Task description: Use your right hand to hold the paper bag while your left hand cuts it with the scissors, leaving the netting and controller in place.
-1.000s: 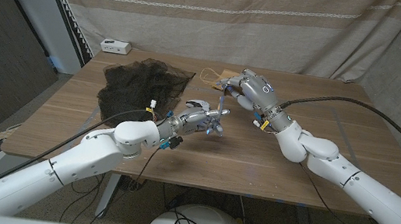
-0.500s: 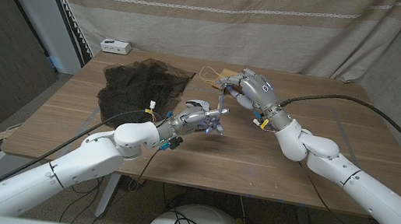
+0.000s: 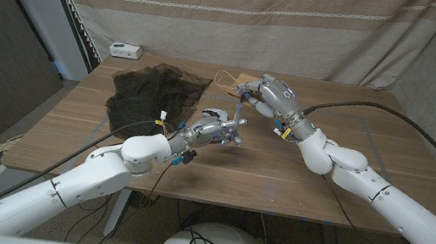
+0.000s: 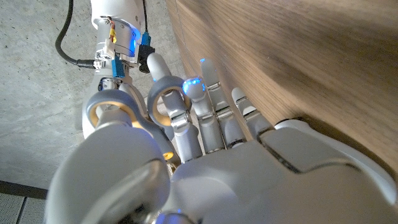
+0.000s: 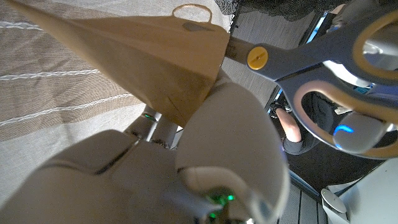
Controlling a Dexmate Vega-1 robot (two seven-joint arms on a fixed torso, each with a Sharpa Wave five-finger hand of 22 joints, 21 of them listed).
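Note:
My right hand (image 3: pixel 276 96) holds the brown paper bag (image 3: pixel 241 80) up off the far middle of the table. In the right wrist view the paper bag (image 5: pixel 137 50) stretches out from my right hand (image 5: pixel 186 162), its loop handle at the far end. My left hand (image 3: pixel 213 129) grips the grey scissors (image 3: pixel 238 116) with fingers through the handle rings (image 4: pixel 163 104). The scissors (image 5: pixel 292 68) reach up to the bag's edge, blades close beside it. Black netting (image 3: pixel 152 91) lies on the left of the table. The white controller (image 3: pixel 126 49) sits at the far left corner.
The wooden table (image 3: pixel 278 178) has bare room at the front and right. A striped curtain (image 3: pixel 242 14) hangs behind it. Black cables (image 3: pixel 390 116) run along my right arm over the table's right side.
My right hand has shifted slightly left with the bag, so the bag's loop handle shows more. The left hand and scissors have barely moved.

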